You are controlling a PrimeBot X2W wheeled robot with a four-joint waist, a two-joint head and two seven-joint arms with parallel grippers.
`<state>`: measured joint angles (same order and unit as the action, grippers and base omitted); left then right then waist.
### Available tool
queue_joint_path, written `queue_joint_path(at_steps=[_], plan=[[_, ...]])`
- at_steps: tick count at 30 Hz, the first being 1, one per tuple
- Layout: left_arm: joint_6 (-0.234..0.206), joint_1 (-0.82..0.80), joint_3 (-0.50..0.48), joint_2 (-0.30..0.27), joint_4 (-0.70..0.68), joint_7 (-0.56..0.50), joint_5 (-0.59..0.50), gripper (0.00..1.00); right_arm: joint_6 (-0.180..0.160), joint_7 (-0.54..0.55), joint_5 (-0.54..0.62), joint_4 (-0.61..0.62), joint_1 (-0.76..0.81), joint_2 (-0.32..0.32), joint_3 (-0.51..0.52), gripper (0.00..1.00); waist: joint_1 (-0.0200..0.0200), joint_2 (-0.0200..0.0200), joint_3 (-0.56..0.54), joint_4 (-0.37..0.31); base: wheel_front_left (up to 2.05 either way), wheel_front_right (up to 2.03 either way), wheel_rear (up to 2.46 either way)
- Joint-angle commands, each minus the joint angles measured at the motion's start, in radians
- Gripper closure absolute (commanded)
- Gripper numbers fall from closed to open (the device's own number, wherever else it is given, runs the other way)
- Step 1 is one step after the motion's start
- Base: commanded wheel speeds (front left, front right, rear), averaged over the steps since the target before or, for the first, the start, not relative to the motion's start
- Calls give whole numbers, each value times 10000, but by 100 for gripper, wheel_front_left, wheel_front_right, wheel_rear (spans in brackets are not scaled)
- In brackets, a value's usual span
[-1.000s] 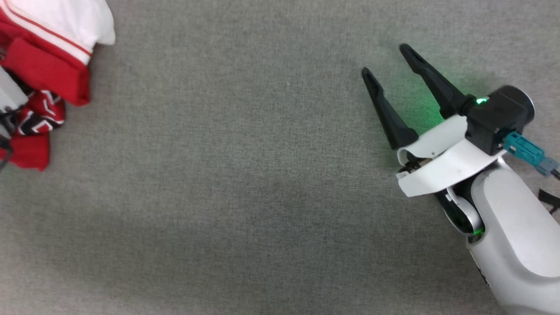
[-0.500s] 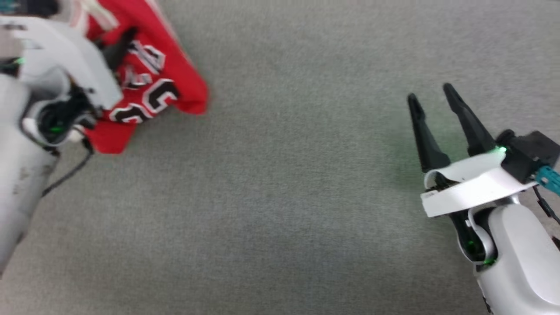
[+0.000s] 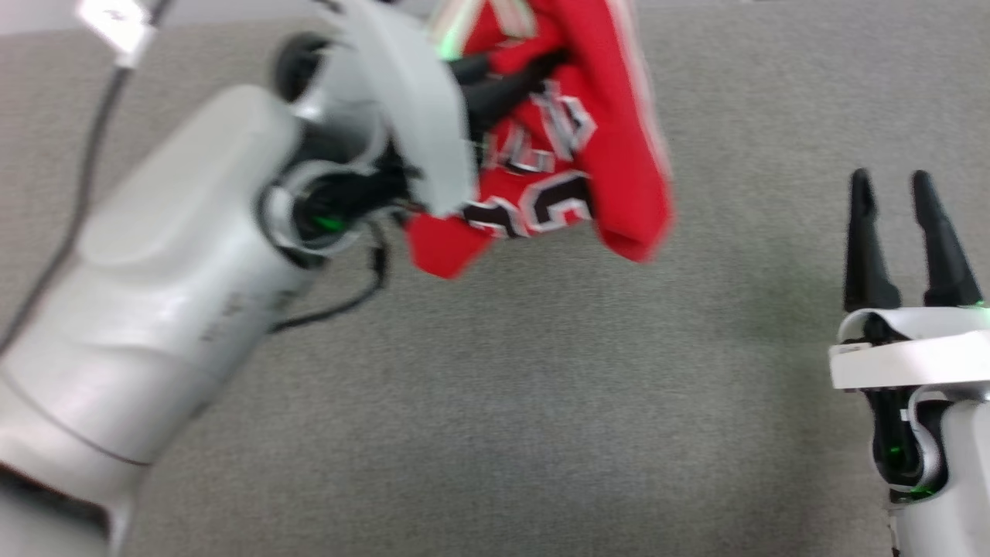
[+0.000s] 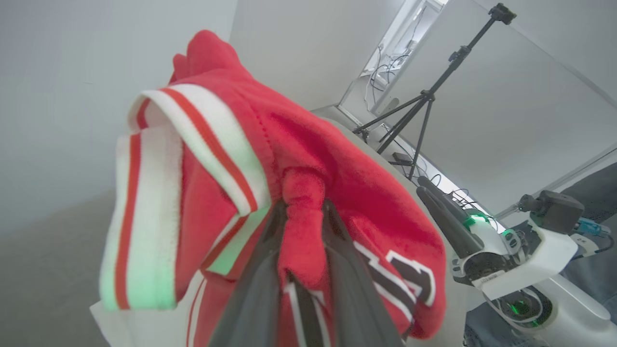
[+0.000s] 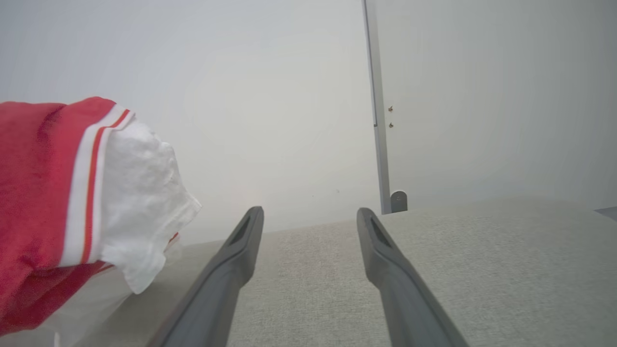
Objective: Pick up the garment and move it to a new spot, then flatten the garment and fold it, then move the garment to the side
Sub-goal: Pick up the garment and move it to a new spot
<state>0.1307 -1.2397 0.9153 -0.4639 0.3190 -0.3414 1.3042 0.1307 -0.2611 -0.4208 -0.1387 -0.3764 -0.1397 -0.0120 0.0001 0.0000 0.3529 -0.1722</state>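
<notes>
The garment [image 3: 611,147], a red jersey with black white-outlined characters and striped trim, hangs bunched above the grey surface [image 3: 495,402] at the top centre of the head view. My left gripper [image 3: 534,73] is shut on it. The left wrist view has the two fingers of the left gripper [image 4: 303,208] pinching a red fold of the garment [image 4: 347,168]. At the lower right my right gripper [image 3: 889,182] stands open and empty, well apart from the cloth. In the right wrist view the right gripper [image 5: 309,213] is spread over the surface, with the garment [image 5: 43,193] at the left edge.
The grey fabric surface [image 5: 482,270] spreads under both arms. A black cable [image 3: 332,309] dangles from my left wrist. A tripod [image 4: 424,96] stands beyond the surface, and a pale wall with a vertical post [image 5: 381,144] lies behind it.
The head camera has shifted. My left arm has carried the garment from the far left toward the middle, much closer to the right gripper, which stays open.
</notes>
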Motion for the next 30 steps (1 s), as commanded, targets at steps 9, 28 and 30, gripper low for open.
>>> queue_joint_path(at_steps=[9,28,30], plan=[[-4,336,883,1040,799,365,298,100,1,-40,-74,564,230,455,838,0,-1,0,609,-909,0,0,0],[-4,-8,3601,471,3205,91,-1735,100,1,-42,58,606,-110,625,491,0,-1,0,881,-856,0,0,0],[-4,-29,3683,550,3304,-233,-2108,100,1,-42,27,621,-235,642,426,0,-1,0,1008,-926,0,0,0]])
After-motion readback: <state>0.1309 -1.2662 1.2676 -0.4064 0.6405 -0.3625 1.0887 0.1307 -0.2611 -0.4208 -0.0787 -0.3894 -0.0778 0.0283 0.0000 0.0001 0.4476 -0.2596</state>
